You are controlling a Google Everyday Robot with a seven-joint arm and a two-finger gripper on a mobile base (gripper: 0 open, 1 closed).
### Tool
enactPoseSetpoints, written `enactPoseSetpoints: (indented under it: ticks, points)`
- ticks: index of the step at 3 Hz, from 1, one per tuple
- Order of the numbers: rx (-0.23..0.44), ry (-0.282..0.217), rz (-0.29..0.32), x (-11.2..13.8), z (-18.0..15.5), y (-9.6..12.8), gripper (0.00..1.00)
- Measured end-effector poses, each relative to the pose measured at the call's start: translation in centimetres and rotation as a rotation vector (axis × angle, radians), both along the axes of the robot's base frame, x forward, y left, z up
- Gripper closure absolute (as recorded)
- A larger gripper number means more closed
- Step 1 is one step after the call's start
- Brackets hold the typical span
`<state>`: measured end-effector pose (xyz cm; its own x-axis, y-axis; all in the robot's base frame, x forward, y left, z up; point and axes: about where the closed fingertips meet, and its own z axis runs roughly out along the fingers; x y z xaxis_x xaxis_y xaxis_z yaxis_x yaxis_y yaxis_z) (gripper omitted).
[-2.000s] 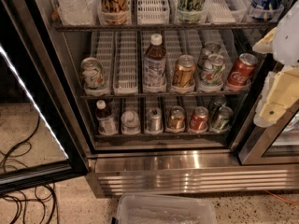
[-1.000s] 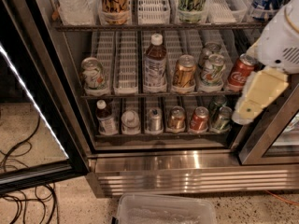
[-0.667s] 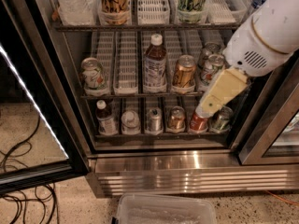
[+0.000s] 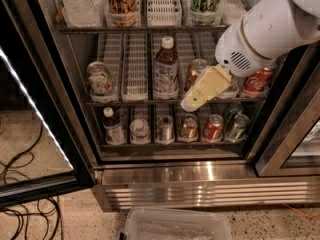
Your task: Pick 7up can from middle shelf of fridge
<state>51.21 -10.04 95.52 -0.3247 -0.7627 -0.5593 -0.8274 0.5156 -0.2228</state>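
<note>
The fridge (image 4: 210,176) stands open in the camera view. On its middle shelf (image 4: 135,101) the white and green 7up can (image 4: 99,78) stands at the far left. To its right are a brown tea bottle (image 4: 165,68), a gold-orange can (image 4: 194,74) and a red Coca-Cola can (image 4: 256,82). My gripper (image 4: 190,104), cream-coloured on a white arm (image 4: 270,29), hangs in front of the shelf's right half. It is partly in front of the gold-orange can and well right of the 7up can. It hides another can.
The black-framed glass door (image 4: 35,114) is swung open at left, with cables (image 4: 20,184) on the floor. The top shelf holds bottles and cans. The bottom shelf holds several cans and a small bottle (image 4: 112,126). A clear plastic bin (image 4: 175,224) sits on the floor in front.
The arm has swung in from the right edge, leftward and down, across the middle shelf's right half. It now covers the can between the gold-orange and Coca-Cola cans. The cans have not moved.
</note>
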Motion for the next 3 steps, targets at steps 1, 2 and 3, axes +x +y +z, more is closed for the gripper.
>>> enactPoseSetpoints:
  ticks: [1,2,3]
  points:
    - [0.014,-0.002,-0.007,0.1,-0.4,0.5,0.00]
    - [0.029,-0.011,-0.108,0.2,-2.7,-0.1,0.00]
    - [0.066,-0.042,-0.279,0.3,-5.6,-2.4,0.00]
